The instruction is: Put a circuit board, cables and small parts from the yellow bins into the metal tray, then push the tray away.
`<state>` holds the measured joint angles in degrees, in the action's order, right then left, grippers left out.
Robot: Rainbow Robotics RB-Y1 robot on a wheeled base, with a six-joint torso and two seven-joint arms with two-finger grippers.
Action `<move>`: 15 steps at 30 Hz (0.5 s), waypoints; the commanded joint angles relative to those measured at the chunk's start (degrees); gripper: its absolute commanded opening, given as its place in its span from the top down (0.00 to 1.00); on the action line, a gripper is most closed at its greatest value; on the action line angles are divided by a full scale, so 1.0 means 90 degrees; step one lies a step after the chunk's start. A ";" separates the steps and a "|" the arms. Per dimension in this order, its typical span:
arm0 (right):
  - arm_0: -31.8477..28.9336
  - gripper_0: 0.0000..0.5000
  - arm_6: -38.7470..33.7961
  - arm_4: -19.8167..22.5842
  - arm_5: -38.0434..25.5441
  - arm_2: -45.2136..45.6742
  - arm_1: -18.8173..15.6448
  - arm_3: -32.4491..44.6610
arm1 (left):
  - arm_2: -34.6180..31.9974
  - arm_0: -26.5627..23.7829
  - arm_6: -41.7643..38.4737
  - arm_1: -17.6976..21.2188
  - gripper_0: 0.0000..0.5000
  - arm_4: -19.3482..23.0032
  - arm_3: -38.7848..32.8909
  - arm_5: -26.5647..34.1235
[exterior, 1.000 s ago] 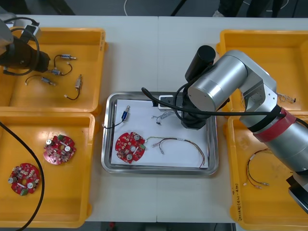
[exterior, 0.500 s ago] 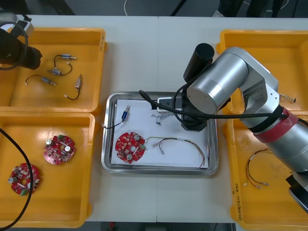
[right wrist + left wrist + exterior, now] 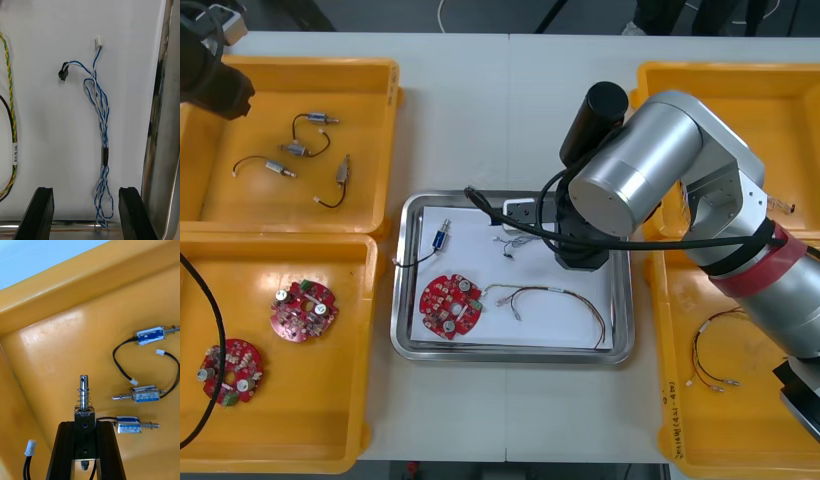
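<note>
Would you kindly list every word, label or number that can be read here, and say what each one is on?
Nothing reads clearly enough to quote.
White tag on the red and yellow cable, in the metal tray: dark print, too small to read.
Blue labels on the small metal parts in the yellow bin: blurred, unreadable.
Red circuit boards: no legible marking.
</note>
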<state>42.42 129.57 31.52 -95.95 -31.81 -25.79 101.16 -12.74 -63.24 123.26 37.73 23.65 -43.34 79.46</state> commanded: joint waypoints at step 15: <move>0.0043 0.00 -0.0217 -0.0045 -0.1561 0.2226 0.0131 0.1544 | 0.1298 0.0426 -0.3968 0.0183 1.00 0.0282 -0.3329 0.2685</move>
<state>42.41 129.56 31.52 -109.60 -17.29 -25.62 111.64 -4.22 -61.20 95.17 37.73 24.42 -67.74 101.93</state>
